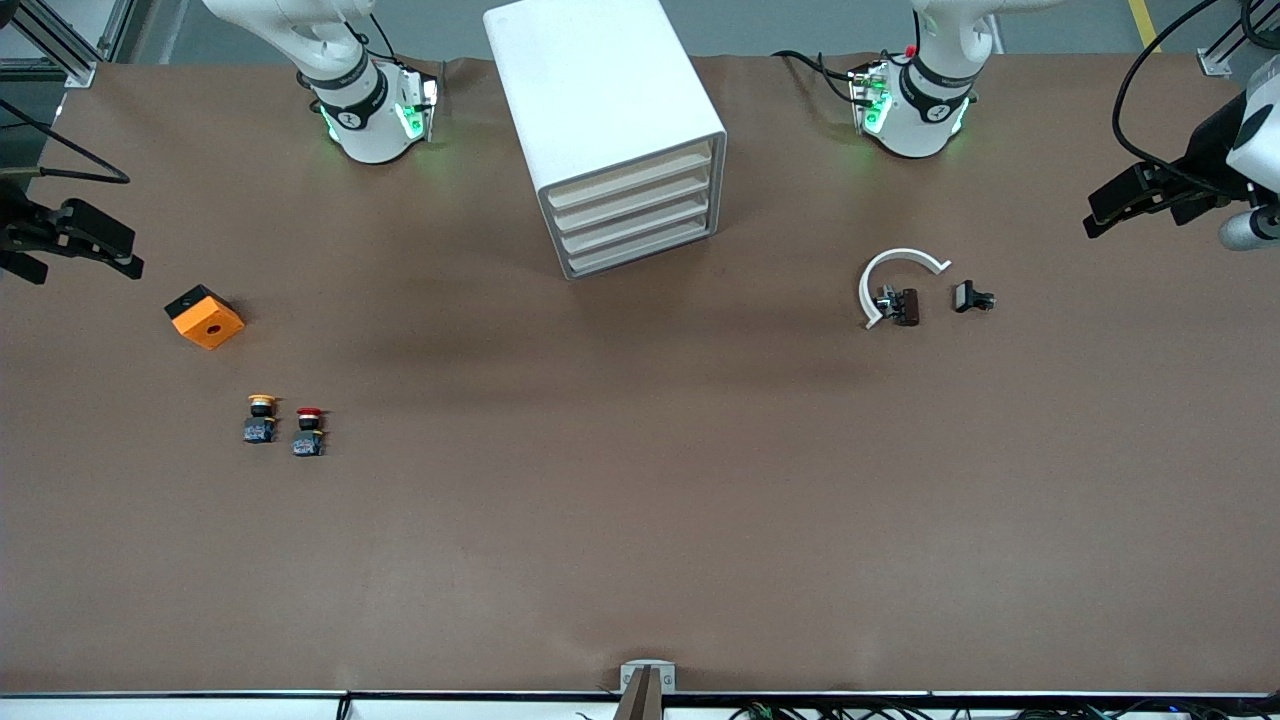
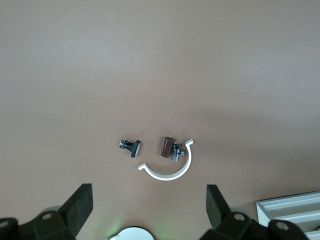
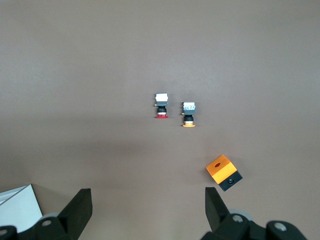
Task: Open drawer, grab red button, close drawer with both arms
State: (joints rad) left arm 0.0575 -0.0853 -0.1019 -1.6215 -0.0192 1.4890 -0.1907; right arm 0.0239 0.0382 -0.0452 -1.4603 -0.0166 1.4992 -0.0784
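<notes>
All four drawers in the cabinet (image 1: 610, 130) are shut; the drawer (image 1: 632, 180) I'd probably take is the top one. My left gripper (image 2: 147, 210) and right gripper (image 3: 147, 207) hang spread and empty above the table's ends. The button (image 1: 308, 432) sits beside its yellow-capped twin (image 1: 261, 420), so I should pull straight and level.

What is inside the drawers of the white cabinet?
Nothing inside shows. All four drawers of the cabinet are shut; only their cream fronts are seen. The button lies on the table.
</notes>
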